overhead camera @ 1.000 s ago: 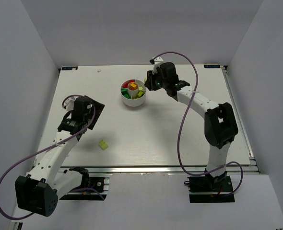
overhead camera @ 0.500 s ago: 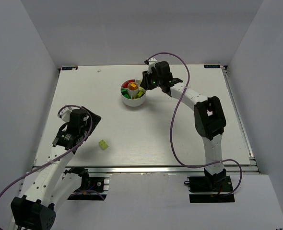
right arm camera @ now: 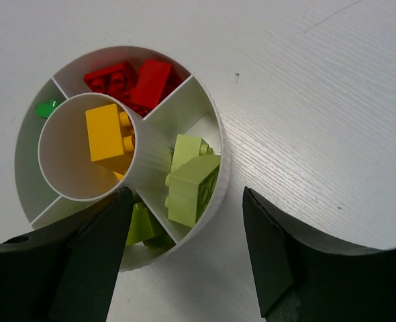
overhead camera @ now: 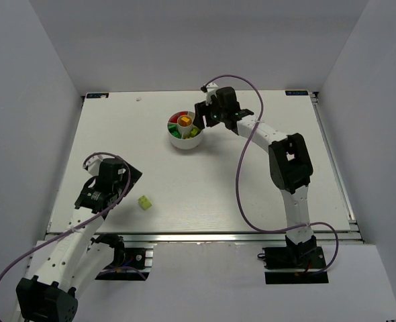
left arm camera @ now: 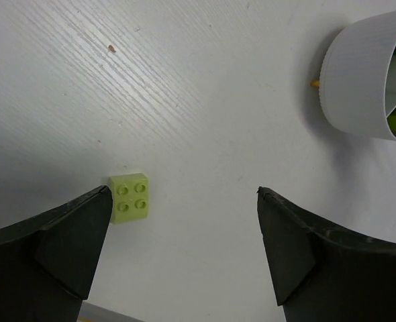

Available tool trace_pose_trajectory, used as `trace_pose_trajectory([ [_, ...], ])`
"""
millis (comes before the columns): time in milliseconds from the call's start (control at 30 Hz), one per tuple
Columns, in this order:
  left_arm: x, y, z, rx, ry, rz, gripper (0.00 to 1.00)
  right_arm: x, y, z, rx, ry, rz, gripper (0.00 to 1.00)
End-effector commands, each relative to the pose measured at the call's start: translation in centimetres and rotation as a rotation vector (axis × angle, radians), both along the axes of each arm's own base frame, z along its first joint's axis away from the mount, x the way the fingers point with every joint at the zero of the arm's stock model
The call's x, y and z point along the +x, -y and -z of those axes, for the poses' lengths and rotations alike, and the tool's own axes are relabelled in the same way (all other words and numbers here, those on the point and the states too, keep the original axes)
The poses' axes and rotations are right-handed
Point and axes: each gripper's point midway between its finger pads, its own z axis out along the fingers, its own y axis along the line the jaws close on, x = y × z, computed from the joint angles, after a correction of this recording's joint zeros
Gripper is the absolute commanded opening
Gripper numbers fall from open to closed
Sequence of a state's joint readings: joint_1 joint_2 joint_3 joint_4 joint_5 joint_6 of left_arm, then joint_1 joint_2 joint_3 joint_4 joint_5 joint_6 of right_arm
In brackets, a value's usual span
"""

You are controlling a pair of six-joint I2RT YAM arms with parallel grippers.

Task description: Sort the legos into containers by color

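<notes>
The round white dish (overhead camera: 182, 140) stands at the far middle of the table. In the right wrist view its rim (right arm camera: 131, 48) encloses red legos (right arm camera: 134, 79), an orange-yellow lego (right arm camera: 109, 131) in the central cup, pale lime legos (right arm camera: 191, 181) and a dark green lego (right arm camera: 48, 108). My right gripper (overhead camera: 201, 118) (right arm camera: 186, 194) is open and empty above the dish's right edge, over the lime wedge. One pale lime lego (overhead camera: 144, 202) (left arm camera: 130, 197) lies alone on the table near left. My left gripper (overhead camera: 127, 182) (left arm camera: 183, 194) is open and empty above the table, with the lego just inside its left finger.
The dish (left arm camera: 362, 80) also shows at the left wrist view's upper right, with lime and green pieces inside. A metal rail (overhead camera: 205, 236) runs along the table's near edge. White walls enclose the table on three sides.
My right gripper has come down lower above the dish's right edge. My left arm has drawn back toward the near edge, closer to the lone lime lego.
</notes>
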State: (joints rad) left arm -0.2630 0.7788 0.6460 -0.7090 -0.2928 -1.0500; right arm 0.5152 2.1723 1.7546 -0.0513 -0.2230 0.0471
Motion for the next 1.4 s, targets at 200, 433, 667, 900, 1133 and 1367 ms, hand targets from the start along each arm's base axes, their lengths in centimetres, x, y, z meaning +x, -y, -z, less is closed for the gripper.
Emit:
trace_pose_trajectory([
  [200, -1.2, 0.4, 2.3, 0.029, -0.088, 0.085, 0.84, -0.3, -0.2, -4.6, 0.05, 0.109, -0.064, 0.82],
  [433, -2.5, 0.2, 5.5, 0.071, -0.237, 0.116, 0.67, -6.2, 0.8, -9.8, 0.085, 0.324, -0.488, 0.89],
  [667, -2.6, 0.1, 7.3, 0.113, -0.336, 0.136, 0.78, -12.9, 1.9, -9.8, 0.223, 0.211, -0.738, 0.27],
  [900, -2.3, 1.2, 8.6, 0.122, -0.387, 0.192, 0.82, -16.7, 2.4, -7.5, 0.231, 0.128, -0.781, 0.4],
  [1133, -2.0, 2.3, 9.8, 0.117, -0.393, 0.22, 0.79, -17.7, 2.8, -6.8, 0.229, 0.101, -0.781, 0.43],
  [1367, -1.1, 2.4, 10.6, 0.137, -0.409, 0.218, 0.65, -18.3, 2.4, -6.8, 0.236, 0.068, -0.783, 0.46],
])
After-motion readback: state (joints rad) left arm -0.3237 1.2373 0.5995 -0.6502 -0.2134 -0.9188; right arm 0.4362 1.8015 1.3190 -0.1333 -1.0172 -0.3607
